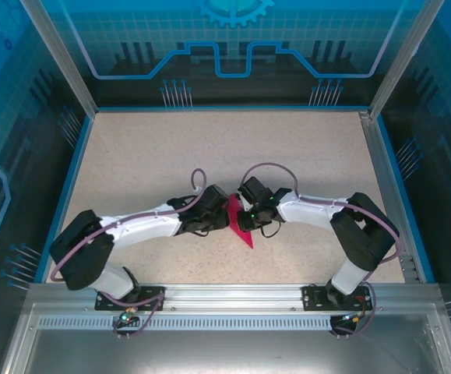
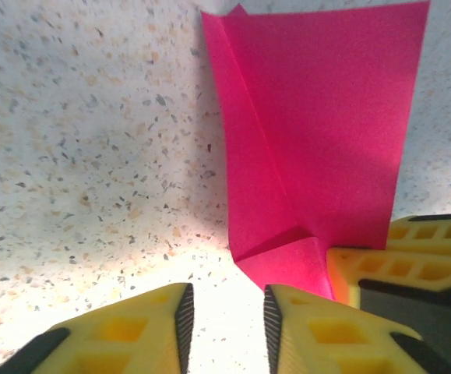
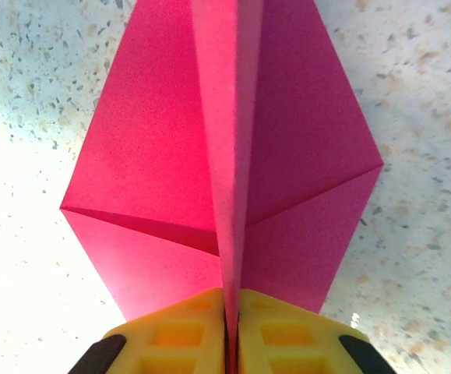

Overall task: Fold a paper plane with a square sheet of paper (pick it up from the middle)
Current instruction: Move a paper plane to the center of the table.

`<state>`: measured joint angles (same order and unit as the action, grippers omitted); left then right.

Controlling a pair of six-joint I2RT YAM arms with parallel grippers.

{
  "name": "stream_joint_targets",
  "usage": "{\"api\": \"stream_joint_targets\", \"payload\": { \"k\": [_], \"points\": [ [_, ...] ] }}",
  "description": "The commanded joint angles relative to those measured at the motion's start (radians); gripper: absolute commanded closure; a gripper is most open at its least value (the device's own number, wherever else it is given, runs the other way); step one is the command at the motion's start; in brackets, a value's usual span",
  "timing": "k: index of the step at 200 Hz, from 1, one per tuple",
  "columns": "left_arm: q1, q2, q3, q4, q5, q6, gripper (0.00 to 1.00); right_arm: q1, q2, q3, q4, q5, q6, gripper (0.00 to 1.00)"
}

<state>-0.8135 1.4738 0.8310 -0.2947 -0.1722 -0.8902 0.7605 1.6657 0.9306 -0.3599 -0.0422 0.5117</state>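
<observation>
paper (image 3: 147, 156), magenta, creased into a pointed shape with a raised centre fold, down near the middle of the table (image 1: 132, 156), towards its near edge; pinched at that fold by right gripper (image 3: 231, 319), jaws closed on it; left gripper (image 2: 227, 312) parted, empty, just beside the paper's corner

No readable txt, nos., labels or brand marks anywhere in these views. Closest thing to a sign: a blue gear emblem (image 1: 235, 9) at top centre of the back wall panel (image 1: 303, 47), w/ blue circuit-style lines (image 1: 233, 62) running below it. Graphics only, no letters or digits on them.
</observation>
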Motion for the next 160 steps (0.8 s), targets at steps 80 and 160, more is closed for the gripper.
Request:
{"api": "stream_joint_targets", "payload": {
  "k": [80,160],
  "points": [
    [0.084,-0.272,-0.248,0.074,-0.148,-0.054,0.55,0.003,0.163,0.357,-0.329,0.350,0.112,0.90],
    [0.182,-0.383,-0.330,0.065,-0.114,-0.037,0.53,-0.014,0.336,0.503,-0.338,0.340,0.201,0.87]
  ]
}}
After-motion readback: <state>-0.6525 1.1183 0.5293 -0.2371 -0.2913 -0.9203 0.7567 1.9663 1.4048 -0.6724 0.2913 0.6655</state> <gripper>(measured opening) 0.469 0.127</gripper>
